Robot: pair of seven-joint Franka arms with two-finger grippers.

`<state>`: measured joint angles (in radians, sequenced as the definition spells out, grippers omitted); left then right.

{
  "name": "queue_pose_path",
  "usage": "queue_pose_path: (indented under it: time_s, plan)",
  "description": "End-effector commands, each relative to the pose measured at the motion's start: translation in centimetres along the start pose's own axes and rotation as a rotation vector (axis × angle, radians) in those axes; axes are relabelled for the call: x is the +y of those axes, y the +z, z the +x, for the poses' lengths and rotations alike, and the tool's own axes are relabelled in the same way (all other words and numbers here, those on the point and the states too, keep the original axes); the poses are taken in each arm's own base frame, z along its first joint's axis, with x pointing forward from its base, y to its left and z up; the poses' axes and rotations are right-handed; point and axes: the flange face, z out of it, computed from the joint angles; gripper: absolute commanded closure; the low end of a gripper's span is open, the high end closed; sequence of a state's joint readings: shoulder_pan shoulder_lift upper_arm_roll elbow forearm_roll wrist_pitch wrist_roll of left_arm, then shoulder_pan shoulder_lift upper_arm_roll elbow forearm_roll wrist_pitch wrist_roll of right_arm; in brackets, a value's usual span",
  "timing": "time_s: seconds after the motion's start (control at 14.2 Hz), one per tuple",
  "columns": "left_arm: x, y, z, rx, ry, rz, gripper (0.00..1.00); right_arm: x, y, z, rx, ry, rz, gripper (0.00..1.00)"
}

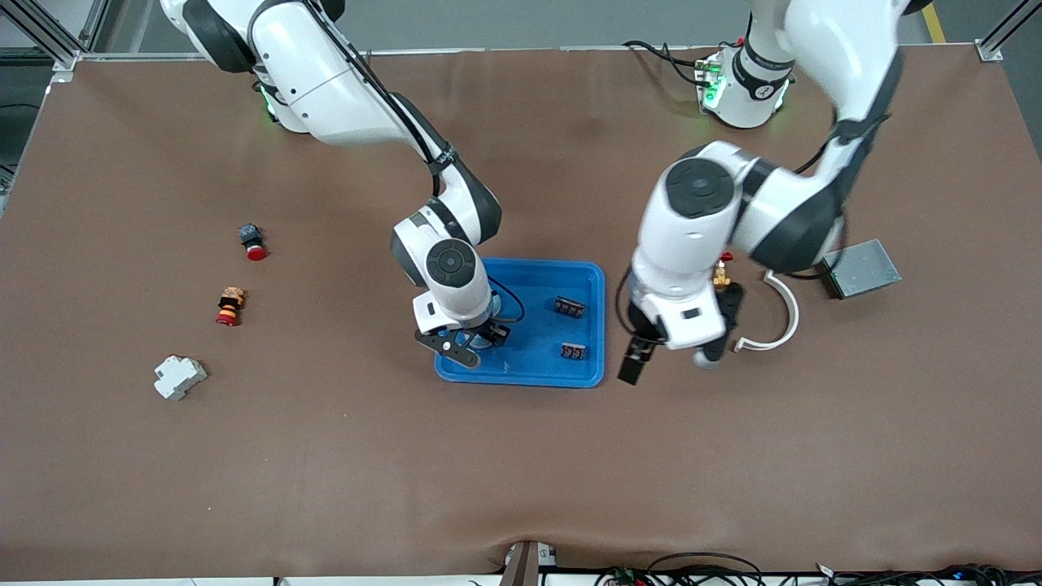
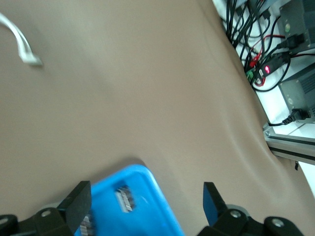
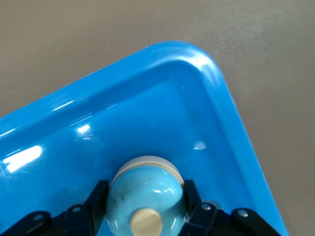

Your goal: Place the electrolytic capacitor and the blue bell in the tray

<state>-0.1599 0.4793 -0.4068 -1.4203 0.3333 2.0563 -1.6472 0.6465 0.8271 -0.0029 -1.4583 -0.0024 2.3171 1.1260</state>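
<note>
Right wrist view alone shows the bell [image 3: 146, 199] clamped in the right tool [image 3: 145, 206], low in the tray [image 3: 216, 88]. Two capacitors [image 1: 570, 307] in it too (dark, small). Left tool [image 2: 147, 206] gaping, empty, over counter [image 1: 326, 456] beside tray.

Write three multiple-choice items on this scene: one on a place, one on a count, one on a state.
1. Where is the blue bell?
A. over the tray
B. on the grey box
C. beside the white block

2. How many dark capacitors lie in the tray?
A. none
B. two
C. five

3. How is the left hand?
A. shut on a capacitor
B. shut on the bell
C. open, holding nothing

Answers:
1 A: the right wrist view shows the bell between the right hand fingers, above the tray's floor.
2 B: the front view shows two.
3 C: its fingers stand apart.
</note>
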Motion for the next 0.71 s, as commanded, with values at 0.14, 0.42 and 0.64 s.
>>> queue_pose_path:
  time_s: [0.14, 0.42, 0.64]
  plan:
    - [-4.0, -6.8, 6.9, -0.021, 0.169, 0.087, 0.00, -0.5, 1.0, 0.2, 0.015, 0.014, -0.011, 1.00]
    - [-7.3, -11.3, 12.3, -0.145, 0.106, 0.092, 0.00, -0.5, 0.8, 0.5, 0.026, 0.008, -0.011, 1.00]
    - [-10.2, -13.8, 17.0, -0.131, 0.235, 0.106, 0.00, -0.6, 0.4, 1.0, 0.028, 0.011, -0.008, 1.00]
